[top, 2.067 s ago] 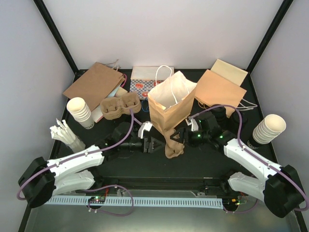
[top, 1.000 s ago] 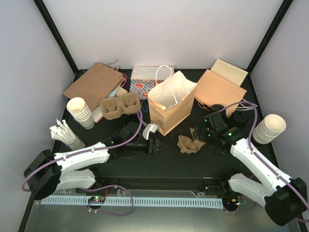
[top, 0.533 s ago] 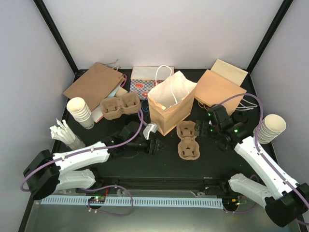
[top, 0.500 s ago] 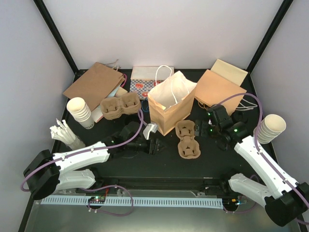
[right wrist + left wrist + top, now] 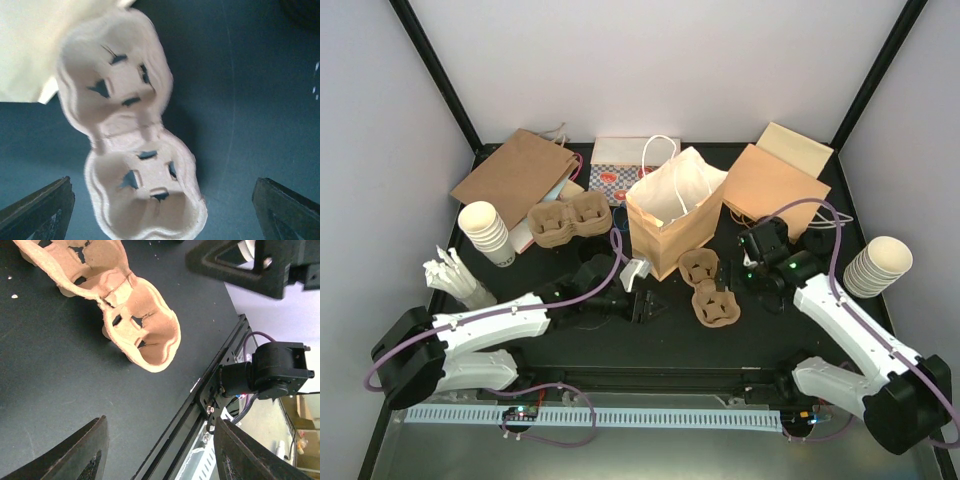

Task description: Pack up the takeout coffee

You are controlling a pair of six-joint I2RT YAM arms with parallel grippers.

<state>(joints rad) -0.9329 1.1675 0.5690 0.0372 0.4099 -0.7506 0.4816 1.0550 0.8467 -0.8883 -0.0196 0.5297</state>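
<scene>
A brown two-cup pulp carrier (image 5: 708,288) lies with its wells up on the black table, just in front of the open paper bag (image 5: 670,215). Both wells of the carrier (image 5: 137,165) are bare. My right gripper (image 5: 730,274) hovers open at its right side, fingers spread wide (image 5: 162,212). My left gripper (image 5: 646,304) is open to the carrier's left, holding nothing (image 5: 162,455), with the carrier (image 5: 135,325) ahead of it. The takeout coffee is mostly hidden behind my right arm; a dark round shape (image 5: 814,240) may be one cup.
A second carrier (image 5: 567,220) sits at the back left beside flat brown bags (image 5: 515,175). More flat bags (image 5: 775,185) lie at the back right. Cream cup stacks stand left (image 5: 485,232) and right (image 5: 878,265). White packets (image 5: 455,275) lie at the left edge.
The carrier, crumpled and tipped beside the bag before, now lies flat with its wells up. My right gripper let it go, drew back, then edged left toward it. The left gripper crept slightly right.
</scene>
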